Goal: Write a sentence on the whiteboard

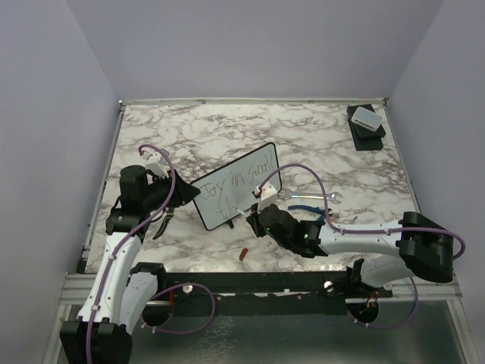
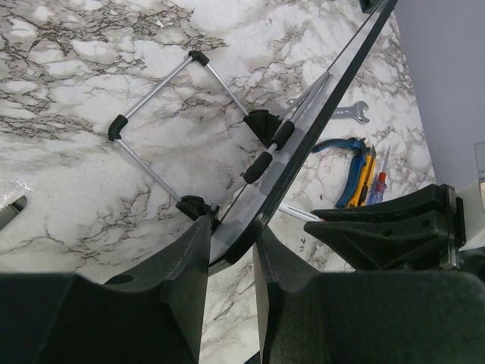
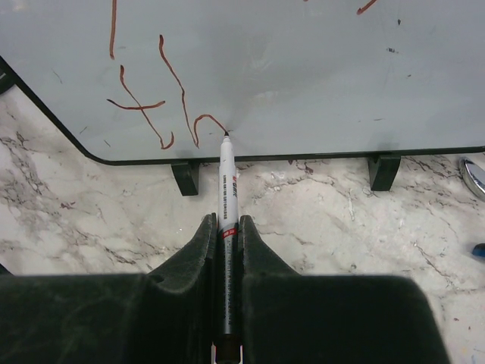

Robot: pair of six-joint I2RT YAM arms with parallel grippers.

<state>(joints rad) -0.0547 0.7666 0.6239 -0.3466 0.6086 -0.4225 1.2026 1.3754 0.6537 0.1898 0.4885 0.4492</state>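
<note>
The left claw [image 2: 231,231] is clamping the one whiteboard [image 1: 235,186] by its edge. The right claw [image 3: 227,227] is pinching one marker [image 3: 228,182] against it.

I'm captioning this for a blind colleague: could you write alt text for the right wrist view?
The right gripper clamps a marker, its tip touching the whiteboard near its bottom edge, beside reddish-brown strokes. The board's two black feet rest on a marble table.
</note>
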